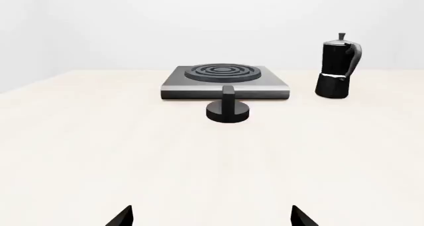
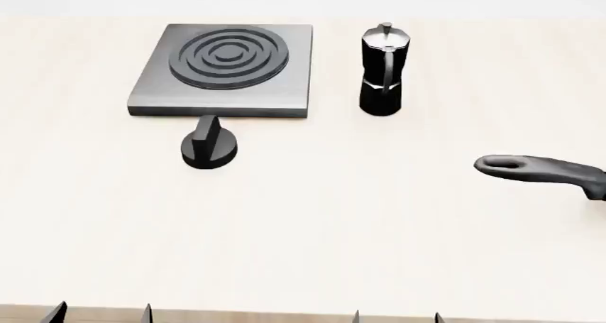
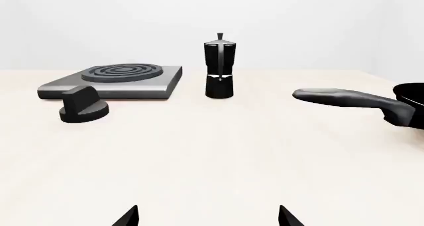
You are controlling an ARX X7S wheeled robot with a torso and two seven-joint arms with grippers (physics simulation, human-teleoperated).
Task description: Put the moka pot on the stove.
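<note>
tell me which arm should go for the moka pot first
Right, probably. In the head view the moka pot stands right of the stove, roughly ahead of the open right gripper; the left gripper sits further over.

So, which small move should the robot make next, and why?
Probably reach the right gripper forward toward the moka pot. The pot stands upright on the table, beside the stove and off it. Both grippers are open, empty and at the near edge; the right one is nearer to the pot than the left gripper.
</note>
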